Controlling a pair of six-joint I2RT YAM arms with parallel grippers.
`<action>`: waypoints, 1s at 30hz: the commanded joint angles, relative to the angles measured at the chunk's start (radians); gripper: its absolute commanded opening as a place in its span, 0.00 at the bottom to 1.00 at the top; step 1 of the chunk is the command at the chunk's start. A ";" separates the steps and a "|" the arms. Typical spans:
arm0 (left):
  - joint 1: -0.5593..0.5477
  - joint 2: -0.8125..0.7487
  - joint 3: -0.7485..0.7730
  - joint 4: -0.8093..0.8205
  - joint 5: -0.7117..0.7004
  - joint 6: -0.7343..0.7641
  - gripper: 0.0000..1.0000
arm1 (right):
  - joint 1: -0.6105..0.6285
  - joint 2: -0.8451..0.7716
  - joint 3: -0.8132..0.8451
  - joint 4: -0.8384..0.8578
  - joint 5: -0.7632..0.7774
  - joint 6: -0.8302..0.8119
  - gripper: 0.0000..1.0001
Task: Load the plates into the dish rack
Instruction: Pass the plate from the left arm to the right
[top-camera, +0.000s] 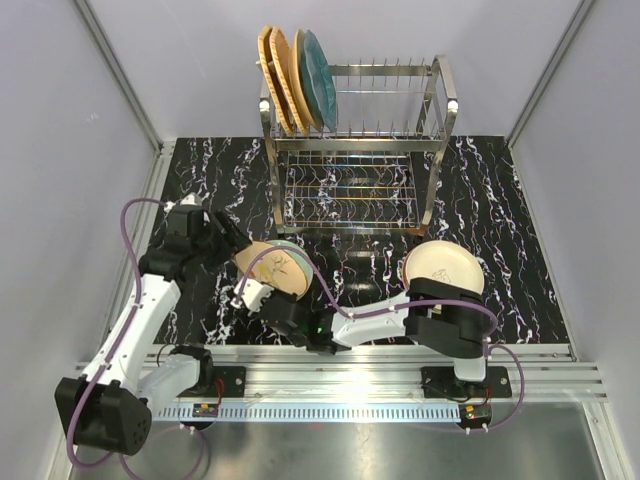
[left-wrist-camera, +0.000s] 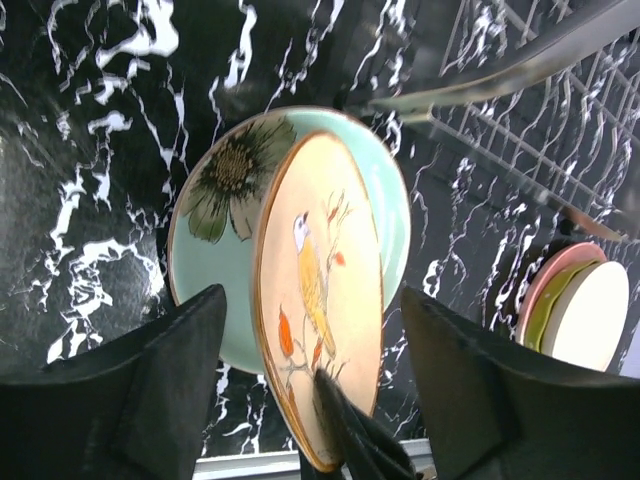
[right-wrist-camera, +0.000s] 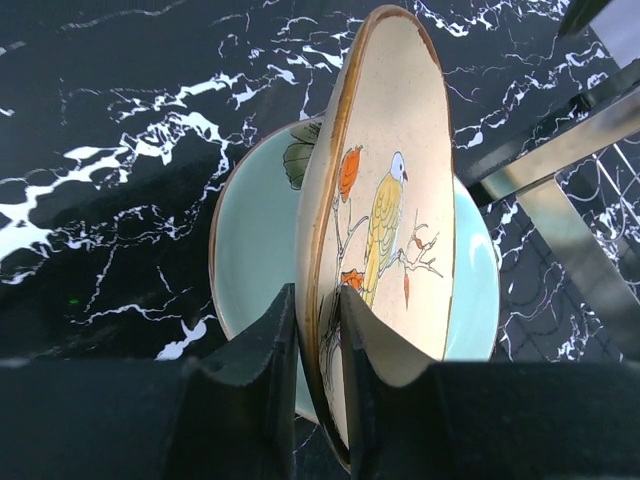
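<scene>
A: Right hand (right-wrist-camera: 318, 325)?
B: Clenched on the lower rim of the bird plate (right-wrist-camera: 390, 200). The plate stands on edge, mid-left in the top view, over a pale green plate (left-wrist-camera: 225, 190) lying flat on the desk (top-camera: 500, 200)
A: Left hand (left-wrist-camera: 312, 300)?
B: Released, fingers wide, one on each side of the bird plate, not touching it
A: Further out?
B: Dish rack (top-camera: 400, 150) at top centre, with orange plates (top-camera: 272, 80) and a teal plate (top-camera: 320, 80) upright at its left end. Stack (top-camera: 445, 265) of plates mid-right, cream one on top

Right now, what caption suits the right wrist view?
Right gripper pinches the bird plate on edge above a pale green plate.
</scene>
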 joint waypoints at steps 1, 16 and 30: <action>0.011 -0.003 0.100 -0.006 -0.051 0.051 0.76 | 0.010 -0.095 -0.006 0.046 -0.012 0.087 0.00; 0.023 -0.138 0.178 -0.074 -0.406 0.254 0.99 | -0.038 -0.323 -0.013 -0.036 -0.116 0.238 0.00; 0.023 -0.216 0.030 0.026 -0.443 0.281 0.99 | -0.124 -0.589 0.042 -0.304 -0.343 0.370 0.00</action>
